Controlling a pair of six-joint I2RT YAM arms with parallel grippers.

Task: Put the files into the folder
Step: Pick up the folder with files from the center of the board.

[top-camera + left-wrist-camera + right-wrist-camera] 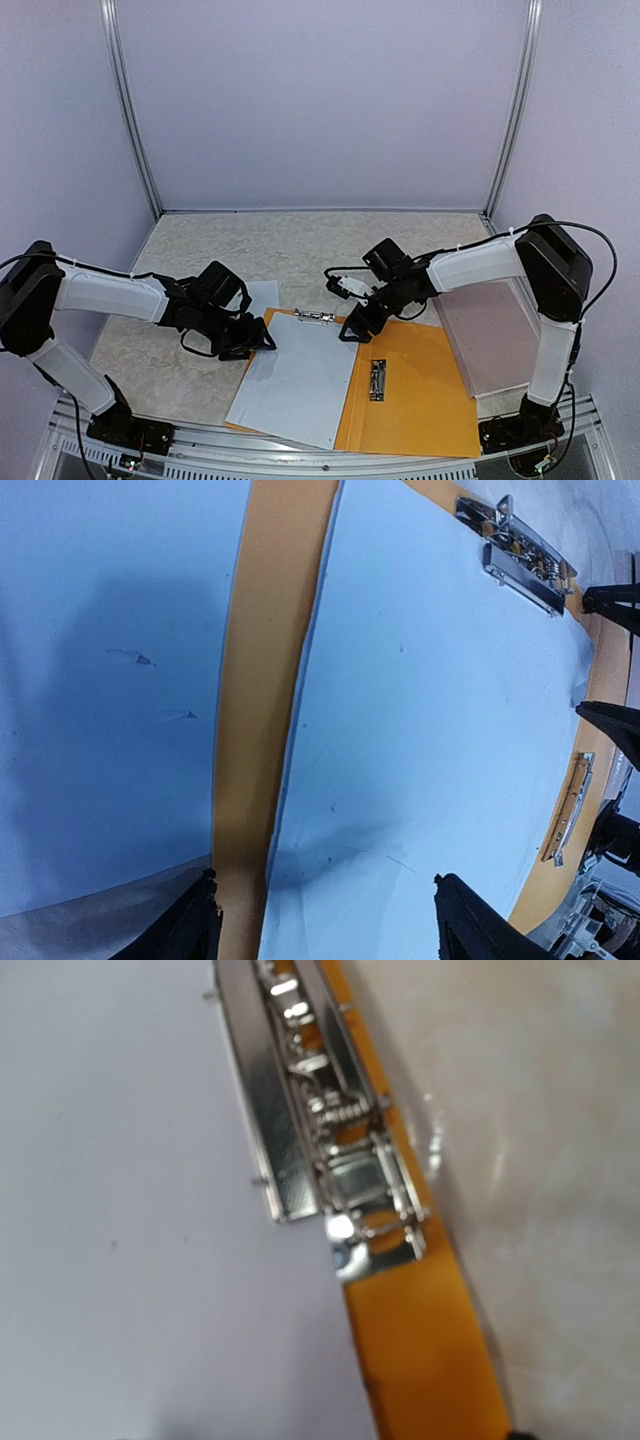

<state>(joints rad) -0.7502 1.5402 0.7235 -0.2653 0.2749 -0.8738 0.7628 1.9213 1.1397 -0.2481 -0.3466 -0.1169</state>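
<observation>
Filing part done: one sheet in, one still out.
Left fingers hover wide and empty beside the loose sheet, which lies on the surface at the folder's left edge. The filed sheet lies flat in the open folder, its top edge at the metal clip — whether clamped, I cannot tell. Right fingers are wide and hold nothing.

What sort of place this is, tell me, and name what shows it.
Probably a lab robot test cell: plain panel walls on metal posts enclose a table, with a left arm and right arm bolted at its near edge over an open folder.
</observation>
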